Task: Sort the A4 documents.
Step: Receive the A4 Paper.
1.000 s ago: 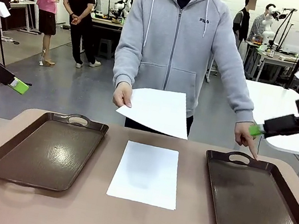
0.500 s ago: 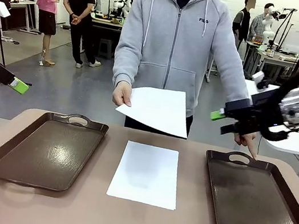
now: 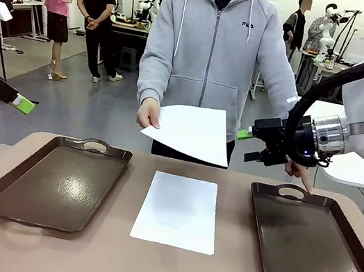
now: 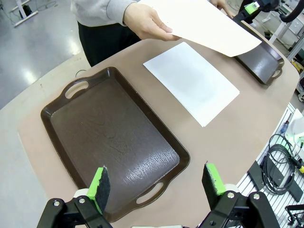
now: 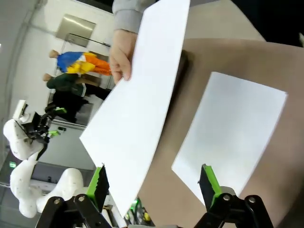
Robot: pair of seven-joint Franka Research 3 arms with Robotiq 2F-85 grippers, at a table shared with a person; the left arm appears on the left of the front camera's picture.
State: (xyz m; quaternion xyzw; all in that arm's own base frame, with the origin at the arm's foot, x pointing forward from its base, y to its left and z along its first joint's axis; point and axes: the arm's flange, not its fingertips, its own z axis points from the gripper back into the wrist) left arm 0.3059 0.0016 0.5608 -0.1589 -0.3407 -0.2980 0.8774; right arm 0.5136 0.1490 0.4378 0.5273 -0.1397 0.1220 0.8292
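My right end effector (image 3: 248,145) swung in beside the offered sheet (image 3: 189,132), spread wide. Left end effector (image 4: 159,183) wide too. Handover grasp looks next

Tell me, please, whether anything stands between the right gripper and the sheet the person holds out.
Nothing visible does. The open right gripper faces the held sheet at its near edge across open air; the person's hand grips the opposite side.

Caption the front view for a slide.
Open right end effector faces the A4 sheet a person holds out; another sheet lies between two brown trays.
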